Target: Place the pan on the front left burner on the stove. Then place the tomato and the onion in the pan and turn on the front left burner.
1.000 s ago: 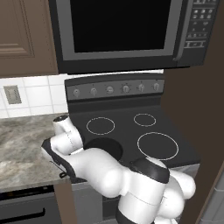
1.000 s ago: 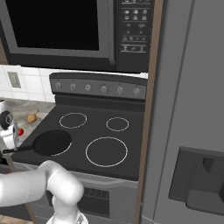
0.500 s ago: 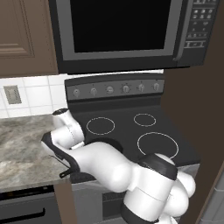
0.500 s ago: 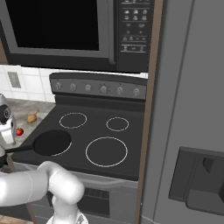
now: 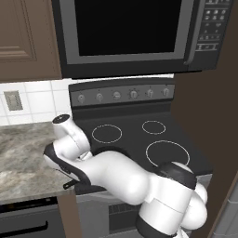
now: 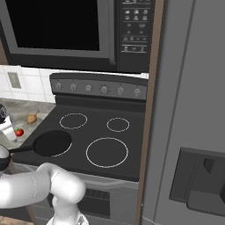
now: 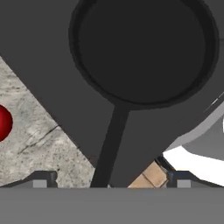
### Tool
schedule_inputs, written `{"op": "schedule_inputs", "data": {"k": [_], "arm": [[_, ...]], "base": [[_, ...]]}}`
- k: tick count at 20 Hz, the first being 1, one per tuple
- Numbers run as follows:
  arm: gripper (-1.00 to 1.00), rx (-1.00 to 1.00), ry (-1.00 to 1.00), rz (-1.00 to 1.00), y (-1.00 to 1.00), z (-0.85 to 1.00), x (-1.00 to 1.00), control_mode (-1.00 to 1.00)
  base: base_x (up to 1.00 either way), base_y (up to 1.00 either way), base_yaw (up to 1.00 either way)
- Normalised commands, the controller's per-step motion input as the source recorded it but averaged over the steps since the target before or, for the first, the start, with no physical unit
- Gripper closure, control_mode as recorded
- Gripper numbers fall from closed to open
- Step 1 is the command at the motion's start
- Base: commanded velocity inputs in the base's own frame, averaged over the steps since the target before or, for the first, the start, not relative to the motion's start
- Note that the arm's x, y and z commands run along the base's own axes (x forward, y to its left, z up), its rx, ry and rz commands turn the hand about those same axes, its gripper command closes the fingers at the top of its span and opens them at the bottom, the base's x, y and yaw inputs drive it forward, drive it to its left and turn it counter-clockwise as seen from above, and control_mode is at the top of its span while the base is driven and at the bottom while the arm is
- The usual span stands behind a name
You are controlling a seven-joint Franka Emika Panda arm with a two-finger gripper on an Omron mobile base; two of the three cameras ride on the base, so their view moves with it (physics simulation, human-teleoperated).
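Pan (image 7: 144, 52): on the stove (image 6: 132, 145), handle running between the tool's tips.
Tool (image 7: 111, 177): jaws wide apart, gripping nothing.
Tomato (image 7: 3, 122): on the worktop (image 7: 39, 148), beside the tool.

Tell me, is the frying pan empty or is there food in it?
Empty. The pan sits on the stove with a bare black bottom. The tomato and the onion lie on the counter beside the stove.

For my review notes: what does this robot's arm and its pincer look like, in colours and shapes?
The arm is glossy white, built of thick rounded segments with dark grey to black bands at the joints. No cables or markings show on it. The pincer shows as two small dark grey, blocky finger tips.
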Motion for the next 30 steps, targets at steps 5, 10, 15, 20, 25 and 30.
{"op": "schedule_inputs", "data": {"k": [5,10,15,20,25,30], "arm": [[-1.00,0.00,-0.01,0.24,0.01,0.17,0.20,-1.00],[-1.00,0.00,0.00,0.17,0.08,0.18,0.29,-1.00],[-1.00,0.00,-0.03,0.10,0.22,0.16,0.36,-1.00],[-1.00,-0.01,-0.08,0.06,0.26,0.02,0.28,-1.00],[-1.00,-0.02,-0.09,0.02,0.08,0.00,0.30,-1.00],[-1.00,0.00,-0.06,0.00,0.00,0.00,0.48,-1.00]], "base": [[0.00,0.00,0.00],[0.00,0.00,0.00],[0.00,0.00,0.00],[0.00,0.00,0.00],[0.00,0.00,0.00],[0.00,0.00,0.00]]}}
